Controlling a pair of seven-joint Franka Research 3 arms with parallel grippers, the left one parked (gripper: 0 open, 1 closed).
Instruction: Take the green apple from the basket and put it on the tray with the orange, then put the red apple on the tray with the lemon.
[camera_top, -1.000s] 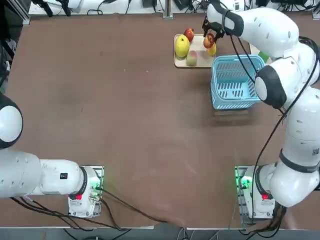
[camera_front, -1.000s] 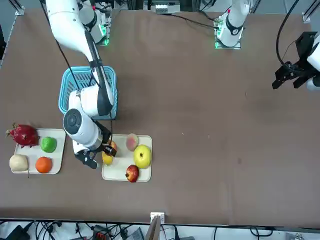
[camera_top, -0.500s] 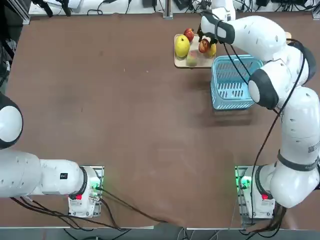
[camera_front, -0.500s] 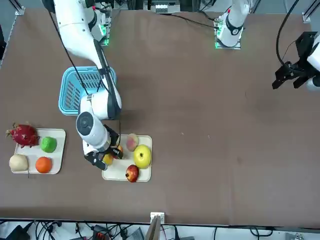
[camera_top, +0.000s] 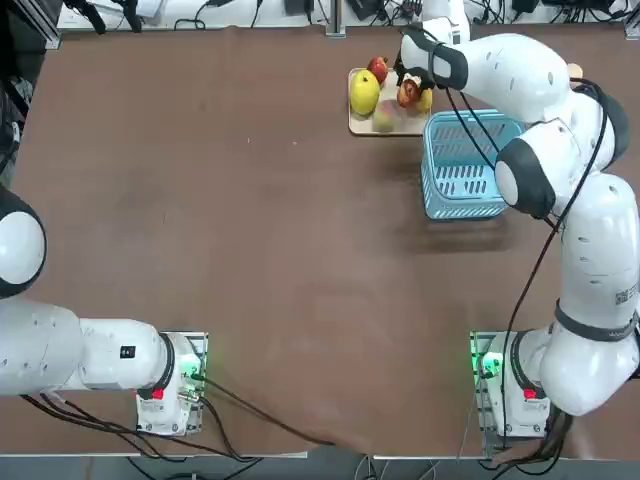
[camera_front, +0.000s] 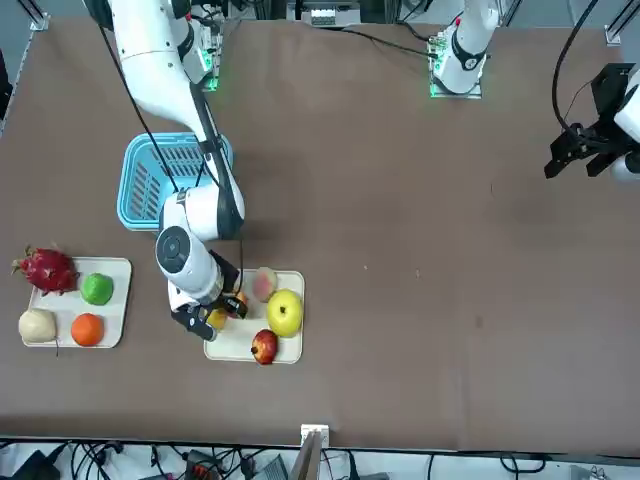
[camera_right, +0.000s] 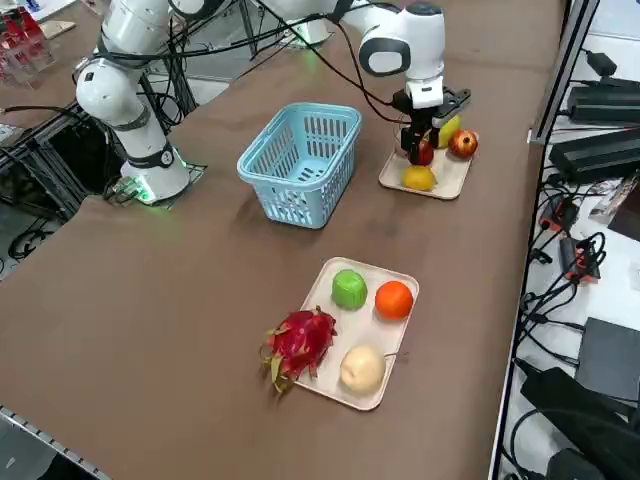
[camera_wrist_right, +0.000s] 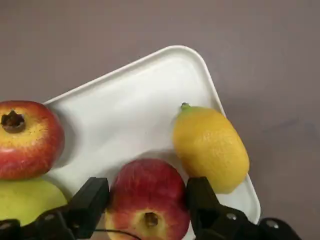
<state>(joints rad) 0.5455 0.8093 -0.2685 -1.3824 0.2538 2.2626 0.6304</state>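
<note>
While the red apple (camera_wrist_right: 146, 200) sits pinched between the right gripper (camera_wrist_right: 147, 210) fingers just above the tray with the lemon (camera_wrist_right: 131, 102), the sound move is to lower it onto bare tray beside the lemon (camera_wrist_right: 210, 147), clear of the darker apple (camera_wrist_right: 26, 137), and only then let go. From the basket (camera_top: 466, 165), the arm reaches over the far rim, wrist pointing down.

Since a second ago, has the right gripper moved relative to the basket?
Yes. In the top view the right gripper, shut on the red apple, moved left from above the basket's far rim to over the tray with the lemon.
</note>
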